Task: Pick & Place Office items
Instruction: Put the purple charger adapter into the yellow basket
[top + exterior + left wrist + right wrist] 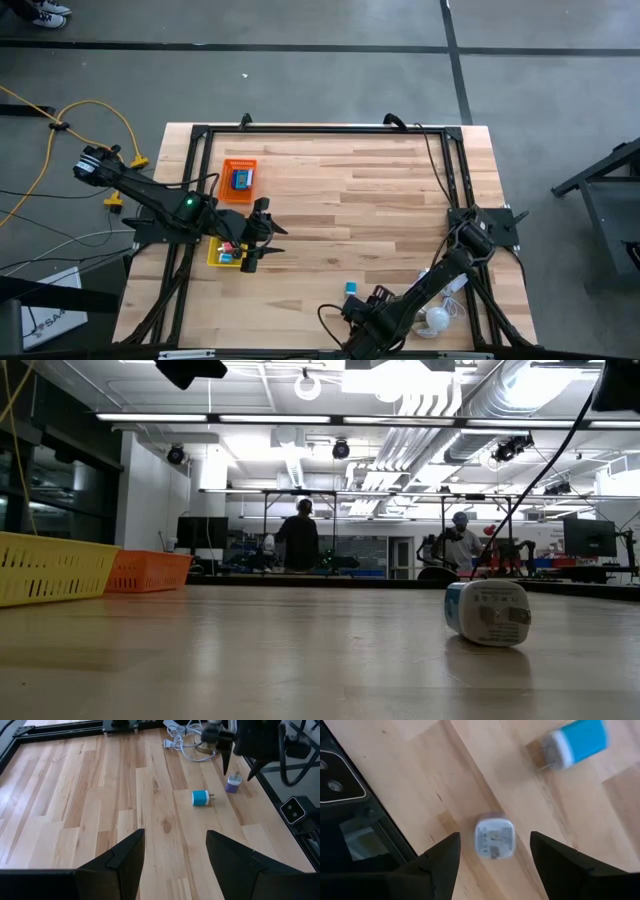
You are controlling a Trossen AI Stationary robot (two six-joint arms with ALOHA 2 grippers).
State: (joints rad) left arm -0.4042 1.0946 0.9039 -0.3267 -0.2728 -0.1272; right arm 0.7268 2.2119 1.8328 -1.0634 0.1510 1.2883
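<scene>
Wood planking covers the table (380, 210), framed by black rails, with a workshop visible beyond it in the low view. Two trays sit on the left side: an orange tray (238, 180) farther away and a yellow tray (226, 255) nearer, each already containing small items. The left gripper (250, 258) hangs just beside the yellow tray with fingers spread wide and nothing between them, a posture consistent with a completed drop. At the near edge, right of centre, the right gripper (495, 857) hovers directly above a purple-and-white plug block (493, 836), fingers wide and straddling it without contact; this alignment suits a straight descent and pinch. A blue-and-white plug block (200, 798) lies just beside it, apart from the fingers. The white cable bundle (187, 742) rests near the right rail, probably not part of the sort.
</scene>
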